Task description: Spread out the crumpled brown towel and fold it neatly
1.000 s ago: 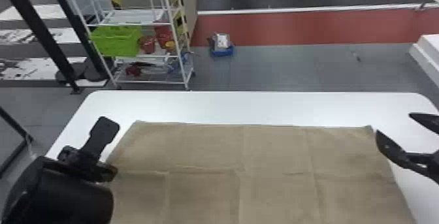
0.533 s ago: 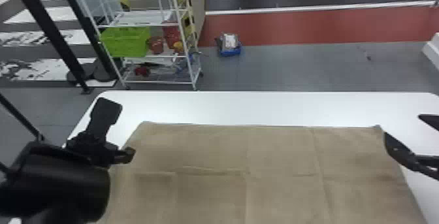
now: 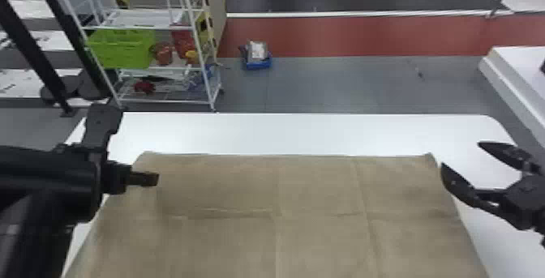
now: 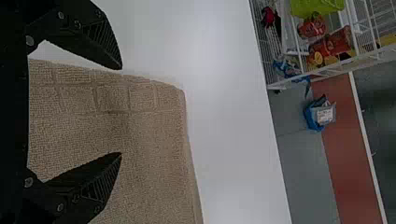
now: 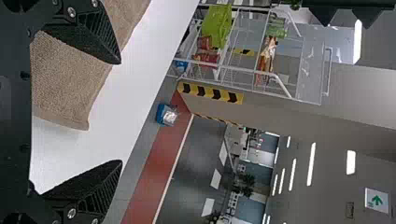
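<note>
Head view: a brown towel (image 3: 316, 192) lies spread, lightly creased, on a white table (image 3: 304, 133); the left gripper (image 3: 131, 145) is near its far left corner, the right gripper (image 3: 461, 155) near its far right. Left wrist view: fingers (image 4: 100, 179) parted, towel behind. Right wrist view: fingers (image 5: 98, 186) apart, towel corner between.

The towel (image 3: 316, 192) is brown — the table (image 3: 300, 133) white, the crate (image 3: 121, 48) green (quite vividly).

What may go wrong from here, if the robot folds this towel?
The open right gripper is by the far right corner of the towel; closing might catch too little cloth. The open left gripper, by the far left corner, could bunch cloth. The crease may spoil a neat fold.
</note>
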